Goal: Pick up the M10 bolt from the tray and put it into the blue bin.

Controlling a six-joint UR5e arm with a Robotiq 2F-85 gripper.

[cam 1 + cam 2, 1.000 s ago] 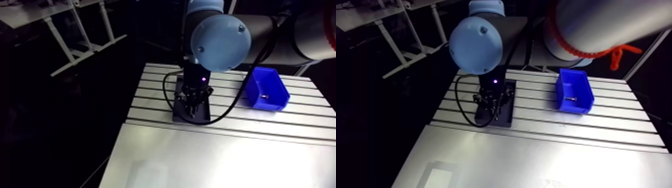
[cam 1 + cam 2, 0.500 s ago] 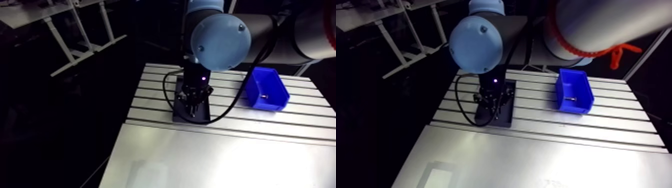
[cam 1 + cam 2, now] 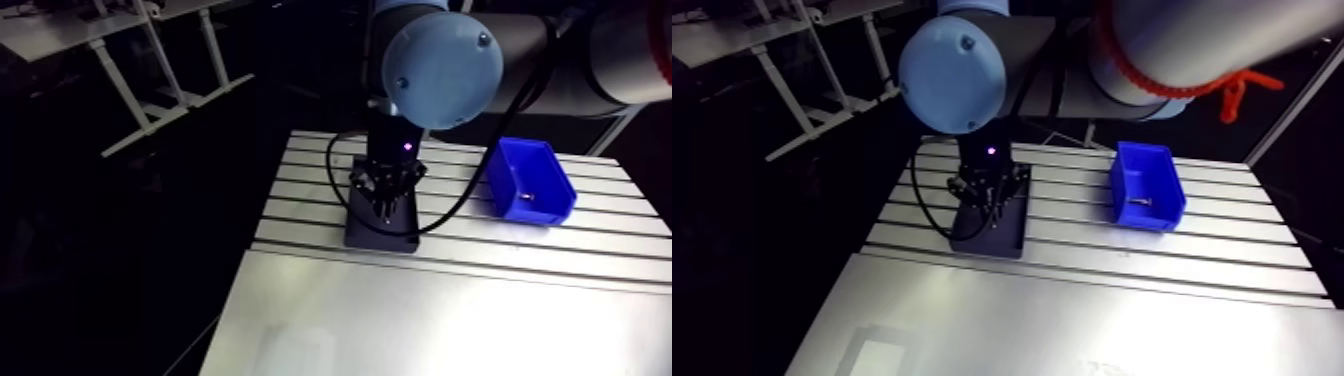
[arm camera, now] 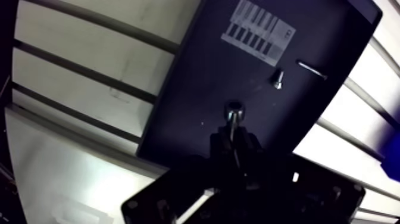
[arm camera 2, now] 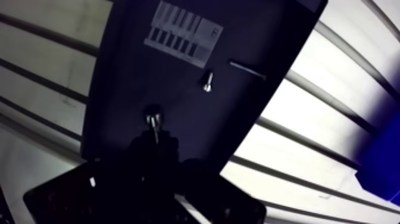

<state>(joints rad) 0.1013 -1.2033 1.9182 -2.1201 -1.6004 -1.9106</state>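
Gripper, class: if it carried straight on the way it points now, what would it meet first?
The tray. The gripper points down at it, jaws shut on a bolt, so the bolt's head would probably touch bare tray first; the gap is hard to judge.

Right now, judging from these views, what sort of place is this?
Probably a robotics lab or a test bench. Three things suggest it: a slotted aluminium table, a black tray with loose fasteners on it, and a robot arm's end effector shut on a bolt above that tray.
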